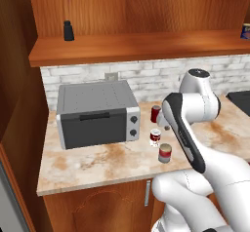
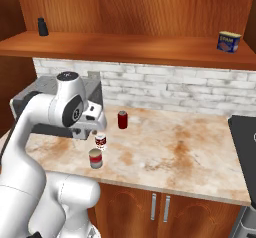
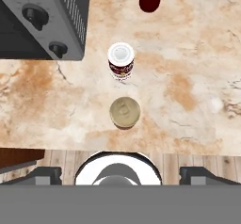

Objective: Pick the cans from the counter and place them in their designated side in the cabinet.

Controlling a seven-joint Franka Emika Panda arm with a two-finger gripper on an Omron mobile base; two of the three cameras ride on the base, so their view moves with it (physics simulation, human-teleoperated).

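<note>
Reddish-brown wood closes the scene above: the cabinet (image 2: 130, 49) is a wall unit whose long thick shelf board runs over a white brick backsplash (image 2: 165, 89). Below it lies the counter (image 2: 170, 152), a beige marble-look slab with rusty mottling. On its left part sits a grey toaster oven (image 1: 97, 114) with two dark knobs at its right end.

All three cans stand upright on the counter, just right of the oven, in a loose row from back to front and apart from each other: the plain dark red can (image 2: 122, 119) nearest the wall, the red-and-white labelled can (image 2: 100, 141) in the middle, and the red can with silver base (image 2: 95, 158) closest to the counter's front edge.

From above, the gripper (image 3: 120, 173) hangs over that front edge, its fingertips (image 3: 47, 175) spread wide with nothing between them.

On the shelf, a small black bottle (image 2: 43, 27) stands far left and a blue-labelled can (image 2: 228, 41) far right.
</note>
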